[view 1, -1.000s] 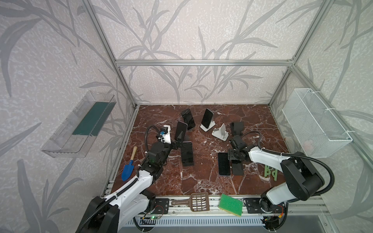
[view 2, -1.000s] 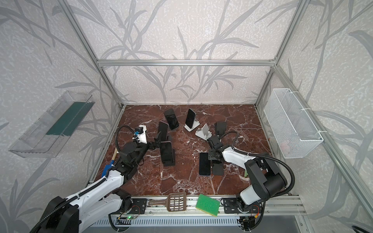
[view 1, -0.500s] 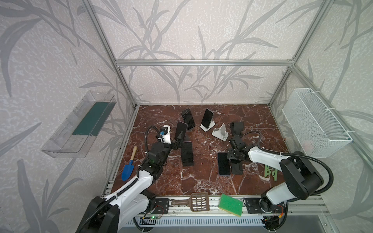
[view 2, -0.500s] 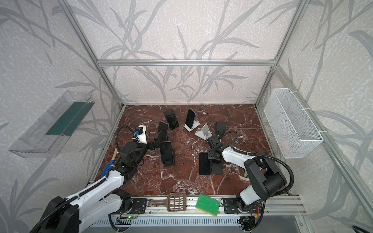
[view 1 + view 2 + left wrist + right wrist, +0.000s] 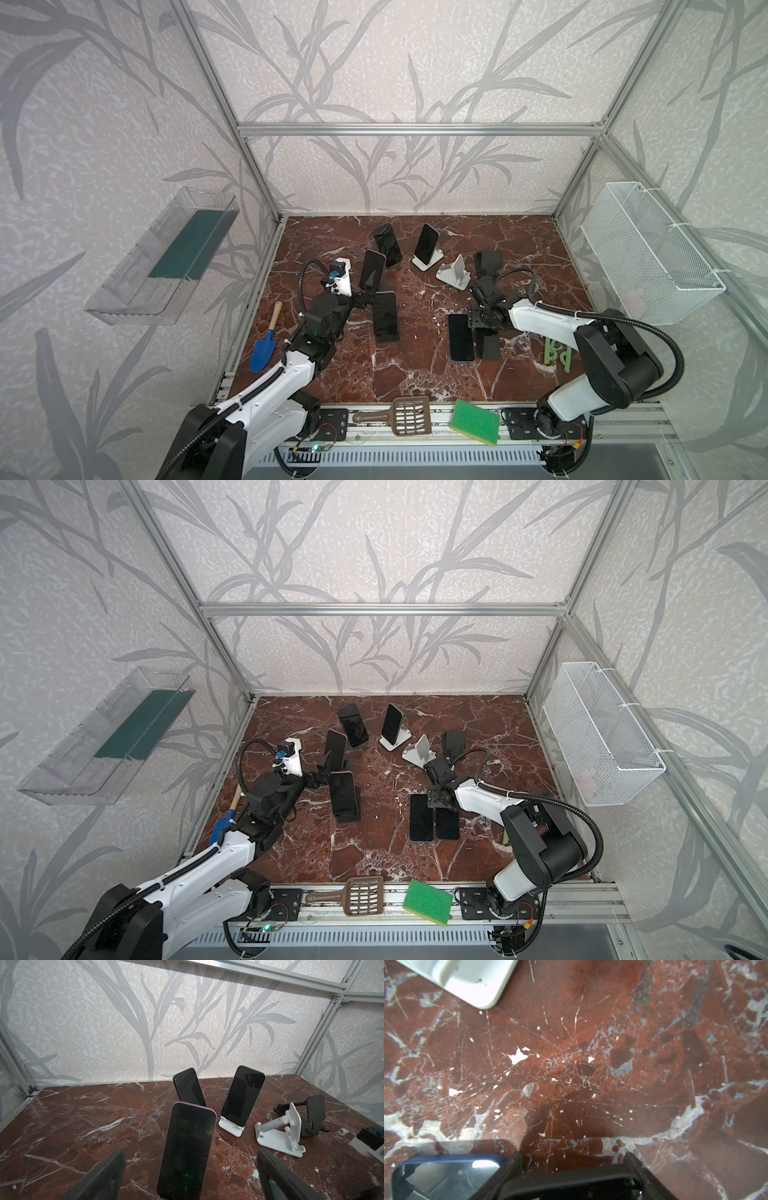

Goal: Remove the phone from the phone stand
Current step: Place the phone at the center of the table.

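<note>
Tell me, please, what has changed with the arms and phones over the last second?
Only the right arm and the black phone at its pincer have visibly moved, slightly to the left. The right pincer stays low astride the black phone lying flat on the red marble table beside the blue-edged phone; whether its grip has eased cannot be told. The left pincer stays open either side of the propped-up purple-edged phone.

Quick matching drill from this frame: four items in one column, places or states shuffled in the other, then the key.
1 purple-edged phone
2 green sponge
3 blue trowel
4 wire basket

A hung on the right wall
B propped upright
C on the front rail
D flat near the table's left edge

Pairs: 1-B, 2-C, 3-D, 4-A
</note>
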`<state>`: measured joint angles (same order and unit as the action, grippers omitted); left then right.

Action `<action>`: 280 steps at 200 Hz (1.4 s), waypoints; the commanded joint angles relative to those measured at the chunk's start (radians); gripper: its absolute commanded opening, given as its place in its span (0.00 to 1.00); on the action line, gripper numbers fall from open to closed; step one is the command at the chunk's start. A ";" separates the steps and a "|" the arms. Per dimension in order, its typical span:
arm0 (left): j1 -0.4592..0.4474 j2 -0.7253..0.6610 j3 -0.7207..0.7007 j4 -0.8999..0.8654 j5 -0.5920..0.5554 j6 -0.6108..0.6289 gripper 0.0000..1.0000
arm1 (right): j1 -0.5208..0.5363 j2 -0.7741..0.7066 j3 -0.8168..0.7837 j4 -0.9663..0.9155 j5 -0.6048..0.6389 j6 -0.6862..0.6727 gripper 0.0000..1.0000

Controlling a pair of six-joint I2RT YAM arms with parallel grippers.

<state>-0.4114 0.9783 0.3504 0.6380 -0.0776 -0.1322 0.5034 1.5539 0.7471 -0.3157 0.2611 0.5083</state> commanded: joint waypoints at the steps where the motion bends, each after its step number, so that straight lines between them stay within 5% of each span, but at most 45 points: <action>1: -0.003 -0.013 -0.014 0.025 -0.010 -0.003 0.99 | 0.004 0.027 0.015 -0.044 0.013 -0.008 0.76; 280: -0.003 -0.023 -0.025 0.029 -0.030 -0.003 0.99 | 0.003 0.060 0.032 -0.054 0.001 -0.009 0.77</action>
<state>-0.4114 0.9760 0.3420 0.6437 -0.0898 -0.1322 0.5034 1.5799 0.7727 -0.3187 0.2615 0.5049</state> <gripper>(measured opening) 0.988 0.769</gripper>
